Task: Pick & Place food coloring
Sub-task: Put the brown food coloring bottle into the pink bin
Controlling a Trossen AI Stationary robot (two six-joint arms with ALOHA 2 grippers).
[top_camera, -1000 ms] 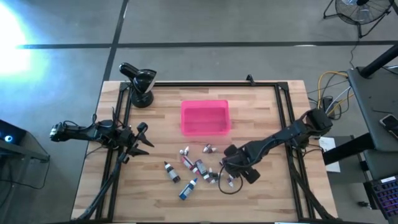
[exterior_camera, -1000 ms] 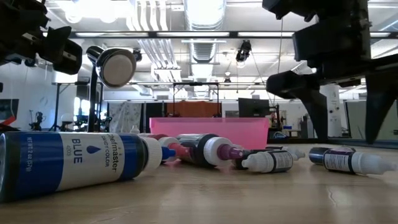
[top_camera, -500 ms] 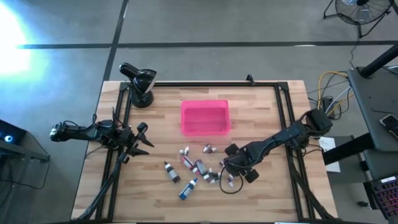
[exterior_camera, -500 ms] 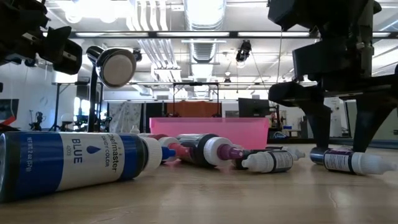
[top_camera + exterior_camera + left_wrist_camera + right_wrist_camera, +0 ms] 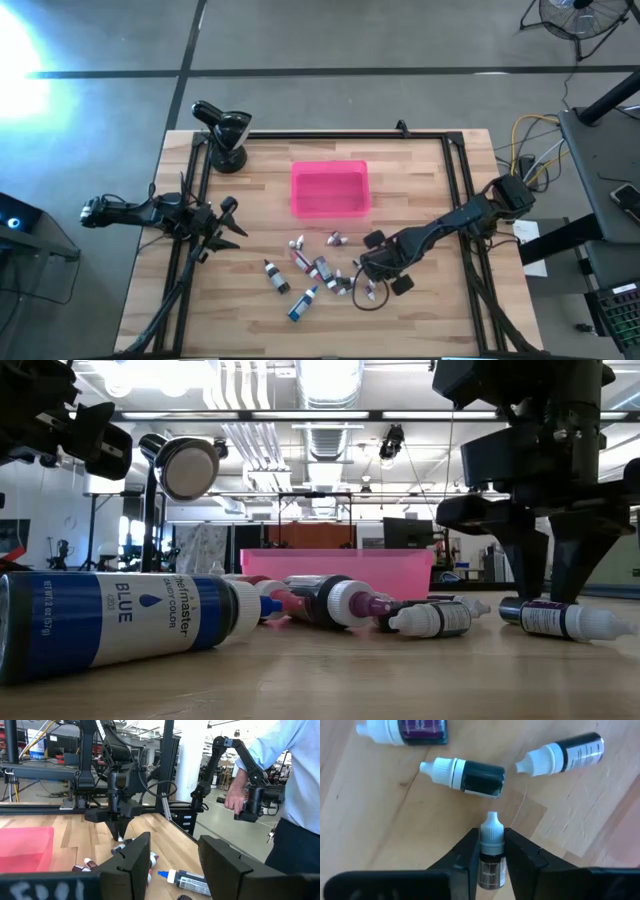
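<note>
Blue-labelled bottle point(image 5: 120, 622) reads "BLUE"; right gripper point(image 5: 491, 851) pinches a dark bottle point(image 5: 491, 856), label illegible.

Pink tray point(image 5: 330, 190) on pale striped wood worktop point(image 5: 420, 180). Beside tray, dark, red and blue food coloring bottles point(image 5: 310, 270), caps white. Blue-labelled bottle point(image 5: 120, 620) nearest. Black claw point(image 5: 492, 852).

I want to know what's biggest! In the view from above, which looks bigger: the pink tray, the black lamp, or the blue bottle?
1. Pink tray
2. Black lamp
3. Blue bottle, far smaller than either.
</note>
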